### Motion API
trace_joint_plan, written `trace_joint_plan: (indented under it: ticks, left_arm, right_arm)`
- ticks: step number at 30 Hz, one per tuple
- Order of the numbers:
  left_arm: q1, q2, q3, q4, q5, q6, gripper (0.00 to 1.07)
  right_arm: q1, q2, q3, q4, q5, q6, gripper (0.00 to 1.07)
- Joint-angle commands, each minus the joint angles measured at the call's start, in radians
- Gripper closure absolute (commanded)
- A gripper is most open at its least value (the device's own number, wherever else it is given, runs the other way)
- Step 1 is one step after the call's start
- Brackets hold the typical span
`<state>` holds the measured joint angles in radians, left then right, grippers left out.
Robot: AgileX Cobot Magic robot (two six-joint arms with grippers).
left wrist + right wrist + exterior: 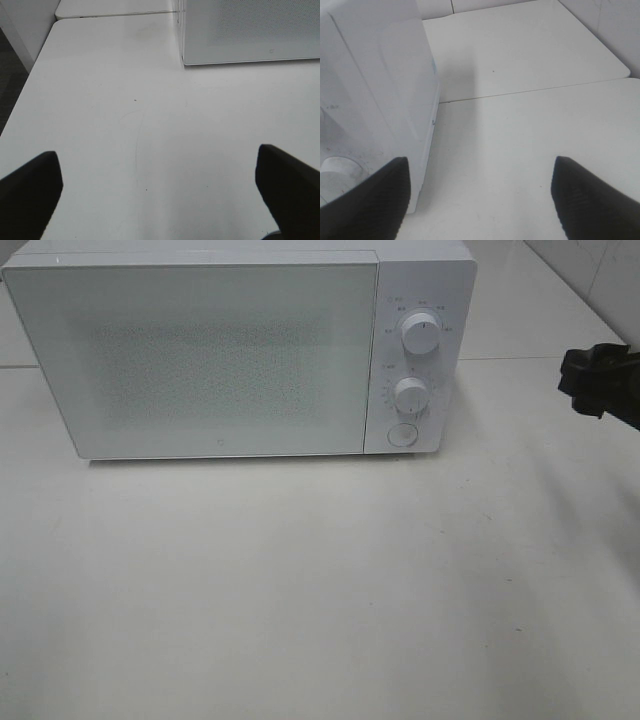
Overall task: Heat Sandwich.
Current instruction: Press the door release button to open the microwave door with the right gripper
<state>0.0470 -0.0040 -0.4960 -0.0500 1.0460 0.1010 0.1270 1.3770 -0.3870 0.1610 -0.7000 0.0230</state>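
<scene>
- The sandwich shows in no view. It may sit behind the microwave's (215,350) speckled door (190,360), but the panel is too cloudy to tell.
- The door is shut flush, and the table (320,590) in front carries nothing visible.
- The left gripper (157,165) has its jaws wide apart and empty. It hangs over the table near the microwave's front corner, on the side away from the controls.
- The right gripper (480,200) is also spread and empty. It is beside the control end of the microwave and not touching it.
- Risk: if the round button (402,436) releases the door, an off-centre push could slip onto the lower knob (411,396) and turn it. It could also shove the whole box back.
- Risk: a door hinged on its far side would swing out towards the left gripper and strike it.
- Risk: with the sandwich unlocated, either arm could reach for the wrong spot. Starting the heat on an empty oven is likely the worst outcome.
</scene>
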Motion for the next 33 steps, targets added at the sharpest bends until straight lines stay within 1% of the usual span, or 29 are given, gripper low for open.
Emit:
trace_joint_plan:
  ticks: [1,5,6,7,9,10,11,14,15,16,18,19,21,23,24,25,27,29,33]
  left_arm:
    - [0.003,-0.017,0.002,-0.006,-0.008,-0.001,0.09]
    - [0.003,-0.017,0.002,-0.006,-0.008,-0.001,0.09]
    - [0.003,-0.017,0.002,-0.006,-0.008,-0.001,0.09]
    - [0.003,-0.017,0.002,-0.006,-0.008,-0.001,0.09]
    - [0.003,-0.017,0.002,-0.006,-0.008,-0.001,0.09]
    - [0.003,-0.017,0.002,-0.006,-0.008,-0.001,0.09]
    - [0.003,-0.017,0.002,-0.006,-0.008,-0.001,0.09]
    - [0.003,-0.017,0.002,-0.006,-0.008,-0.001,0.09]
    - [0.003,-0.017,0.002,-0.006,-0.008,-0.001,0.09]
    - [0.003,-0.017,0.002,-0.006,-0.008,-0.001,0.09]
    - [0.003,-0.017,0.002,-0.006,-0.008,-0.001,0.09]
    - [0.003,-0.017,0.002,-0.006,-0.008,-0.001,0.09]
    - [0.003,-0.017,0.002,-0.006,-0.008,-0.001,0.09]
    - [0.003,-0.017,0.002,-0.006,-0.008,-0.001,0.09]
    - [0.003,-0.017,0.002,-0.006,-0.008,-0.001,0.09]
    - [0.003,-0.017,0.002,-0.006,-0.008,-0.001,0.09]
    - [0.003,-0.017,0.002,-0.006,-0.008,-0.001,0.09]
    - [0.003,-0.017,0.002,-0.006,-0.008,-0.001,0.09]
    - [0.003,-0.017,0.002,-0.006,-0.008,-0.001,0.09]
  right_arm:
    - [0.047,0.020,0.009,0.048,-0.055,-0.082,0.31]
    - [0.153,0.071,0.020,0.161,-0.125,-0.195,0.31]
    - [0.153,0.071,0.020,0.161,-0.125,-0.195,0.31]
    - [0.204,0.097,0.020,0.216,-0.152,-0.241,0.31]
    - [0.255,0.126,0.020,0.272,-0.182,-0.277,0.31]
    - [0.309,0.153,0.020,0.321,-0.215,-0.300,0.31]
    - [0.309,0.153,0.020,0.321,-0.215,-0.300,0.31]
    - [0.381,0.193,0.020,0.402,-0.267,-0.307,0.31]
    - [0.426,0.217,0.020,0.457,-0.292,-0.307,0.31]
    - [0.426,0.217,0.020,0.457,-0.292,-0.307,0.31]
    - [0.476,0.238,0.019,0.498,-0.323,-0.307,0.31]
    - [0.520,0.261,0.016,0.541,-0.343,-0.306,0.31]
    - [0.535,0.269,0.016,0.555,-0.353,-0.306,0.31]
    - [0.570,0.288,0.016,0.591,-0.373,-0.306,0.31]
    - [0.608,0.300,0.016,0.636,-0.389,-0.306,0.31]
    - [0.608,0.300,0.016,0.636,-0.389,-0.306,0.31]
    - [0.637,0.311,0.015,0.667,-0.397,-0.305,0.31]
    - [0.671,0.329,0.000,0.706,-0.396,-0.307,0.31]
    - [0.703,0.344,-0.027,0.742,-0.390,-0.314,0.31]
